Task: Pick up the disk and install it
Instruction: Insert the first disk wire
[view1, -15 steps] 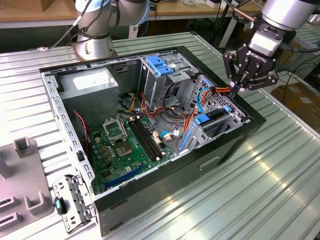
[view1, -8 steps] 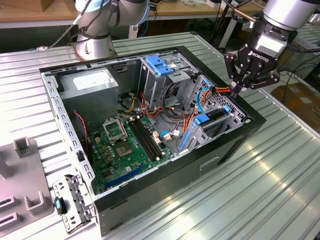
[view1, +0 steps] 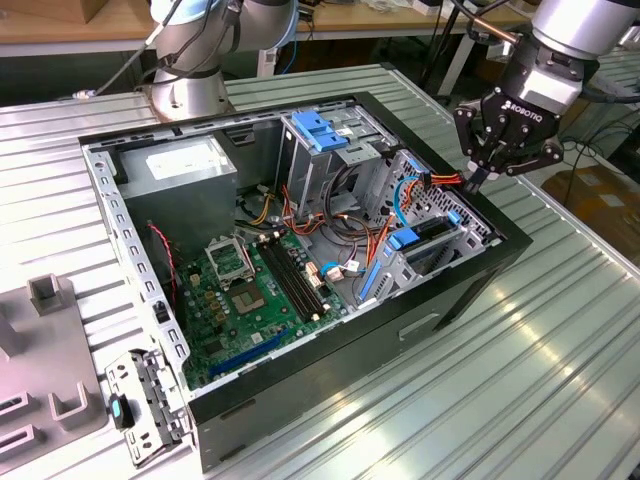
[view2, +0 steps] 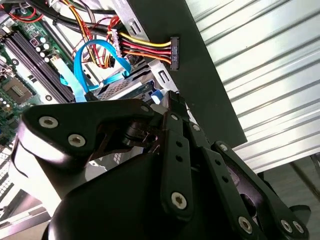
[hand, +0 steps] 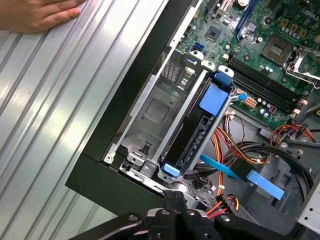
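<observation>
Just beneath the narrow, empty claw (view1: 478, 179), the disk (hand: 194, 134) on edge in the drive bay (hand: 172, 131).

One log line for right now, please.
gripper: shut, empty | position: over drive cage end | disk: slotted edge-on in cage

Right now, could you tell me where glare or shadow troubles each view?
Exterior view: glare streaks the ribbed table at that view's right. Second wrist view: the black hand is dark against bright table ribs. First wrist view: the table is pale with glare.
</observation>
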